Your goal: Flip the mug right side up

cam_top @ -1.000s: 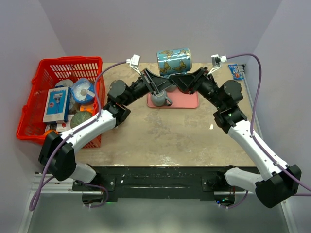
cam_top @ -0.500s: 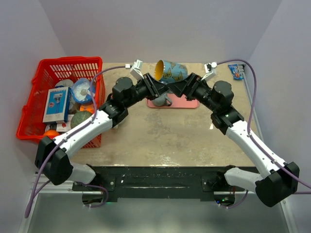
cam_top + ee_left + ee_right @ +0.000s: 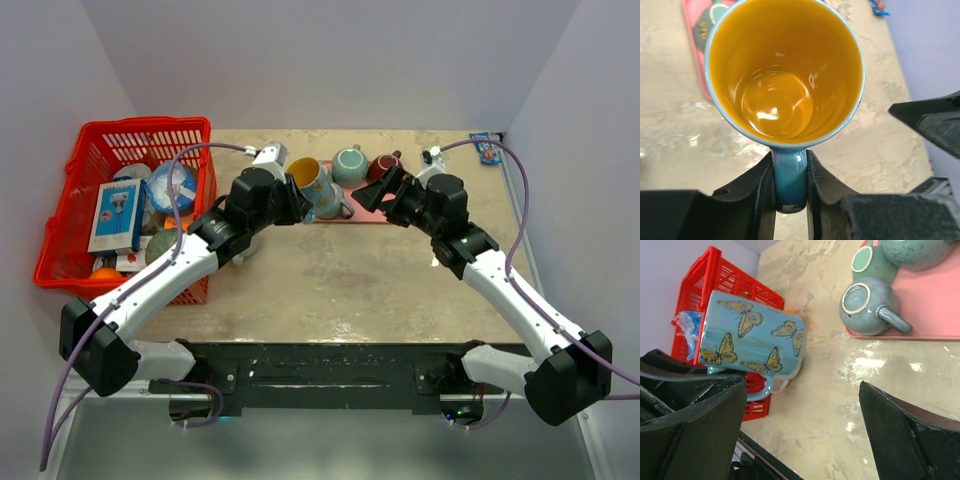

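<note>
The light blue butterfly mug [image 3: 318, 188] with a yellow-orange inside [image 3: 785, 75] hangs tilted in the air over the table, near the left end of the pink tray [image 3: 392, 213]. Its mouth faces up and to the left. My left gripper [image 3: 297, 200] is shut on the mug's handle [image 3: 789, 175], one finger pressed on each side. My right gripper [image 3: 378, 188] is open and empty to the right of the mug, apart from it. In the right wrist view the mug [image 3: 752, 337] shows sideways between and beyond the spread fingers [image 3: 695, 430].
The pink tray [image 3: 935, 300] holds a grey mug upside down [image 3: 865, 307], a teal mug [image 3: 350, 165] and a dark red one [image 3: 386, 165]. A red basket [image 3: 130, 135] full of items stands at the left. A small blue packet [image 3: 487, 147] lies at the back right.
Both grippers held the mug high at the back. The right gripper has let go and drawn back right. The left arm has lowered the mug and turned its mouth upward.
</note>
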`<state>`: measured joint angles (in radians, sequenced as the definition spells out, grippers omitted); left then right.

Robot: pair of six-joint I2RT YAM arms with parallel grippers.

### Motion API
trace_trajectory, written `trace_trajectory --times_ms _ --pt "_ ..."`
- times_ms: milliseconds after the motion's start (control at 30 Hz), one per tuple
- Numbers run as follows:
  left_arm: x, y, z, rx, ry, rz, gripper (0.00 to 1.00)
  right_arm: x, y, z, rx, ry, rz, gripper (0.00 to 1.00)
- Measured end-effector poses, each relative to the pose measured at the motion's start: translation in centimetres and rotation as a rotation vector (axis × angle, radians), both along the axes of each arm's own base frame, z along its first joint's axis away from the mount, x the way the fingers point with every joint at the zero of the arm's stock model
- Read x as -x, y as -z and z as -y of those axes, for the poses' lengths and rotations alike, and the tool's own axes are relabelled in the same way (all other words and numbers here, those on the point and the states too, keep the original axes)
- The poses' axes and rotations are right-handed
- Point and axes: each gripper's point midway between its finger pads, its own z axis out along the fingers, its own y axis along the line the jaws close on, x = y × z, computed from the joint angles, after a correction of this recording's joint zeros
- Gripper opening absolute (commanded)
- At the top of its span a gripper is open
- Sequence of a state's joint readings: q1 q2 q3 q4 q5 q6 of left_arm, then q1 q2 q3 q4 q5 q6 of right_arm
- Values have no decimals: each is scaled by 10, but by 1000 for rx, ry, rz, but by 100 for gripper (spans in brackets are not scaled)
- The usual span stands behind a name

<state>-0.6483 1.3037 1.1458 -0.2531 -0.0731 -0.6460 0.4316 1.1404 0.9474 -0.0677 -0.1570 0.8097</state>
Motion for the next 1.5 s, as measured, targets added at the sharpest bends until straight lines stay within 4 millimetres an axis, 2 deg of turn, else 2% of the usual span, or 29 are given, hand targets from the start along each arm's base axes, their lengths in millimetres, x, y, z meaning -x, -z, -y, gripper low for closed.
trace_trajectory --times_ms 233,400,500,600,867,1067,1200,1233,1300,1400,1500 --pt "13 34 -33 -148 -49 -29 0 -3 17 1 28 13 -47 98" --pt "21 76 -51 -253 -88 -81 0 -4 30 1 52 11 -83 98" --pt "29 102 -63 -316 -102 -114 0 -4 31 1 56 10 -82 98" --pt "34 119 -72 -369 -105 -130 0 -4 31 1 59 8 -80 98" --pt "31 140 -80 -403 -126 -70 0 -6 38 0 70 6 -97 98" --pt "42 175 -90 -433 -117 -60 0 -7 40 1 80 3 -97 98" --pt "36 171 -90 -417 -139 -28 0 -7 40 1 85 1 -94 99" --pt "34 169 -89 -412 -145 -18 4 -7 40 1 86 1 -94 99" --pt "32 169 -90 -406 -155 -7 18 -7 41 1 90 0 -93 99" --pt "33 171 -92 -416 -162 -12 35 -7 41 1 95 -2 -90 99" --pt "33 173 -94 -417 -170 -12 46 -7 44 1 103 -4 -94 99"
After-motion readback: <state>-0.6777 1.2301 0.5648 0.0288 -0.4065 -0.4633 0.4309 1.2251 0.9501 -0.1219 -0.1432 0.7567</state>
